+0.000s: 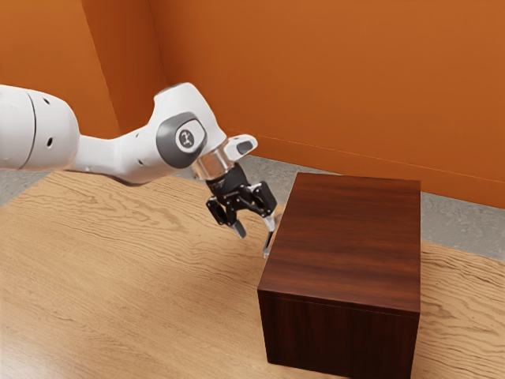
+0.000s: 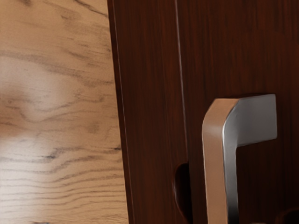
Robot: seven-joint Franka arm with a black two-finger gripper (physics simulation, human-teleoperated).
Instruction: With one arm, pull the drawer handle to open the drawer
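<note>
Brushed-metal handle (image 2: 216, 163) nearest us: rigid, smooth, likely slippery; we'd clamp mid-bar. It sits on drawer (image 2: 233, 56) front of dark wooden cabinet (image 1: 347, 237), near table (image 1: 118, 276) far edge. Gripper (image 1: 254, 229) fingers spread, just beside handle. Drawer looks shut.

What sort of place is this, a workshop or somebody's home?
Probably a bare computer-rendered test room, not a home: plain orange walls, one wood-grain table, and on it a lone dark wooden drawer cabinet beside a white robot arm.
</note>
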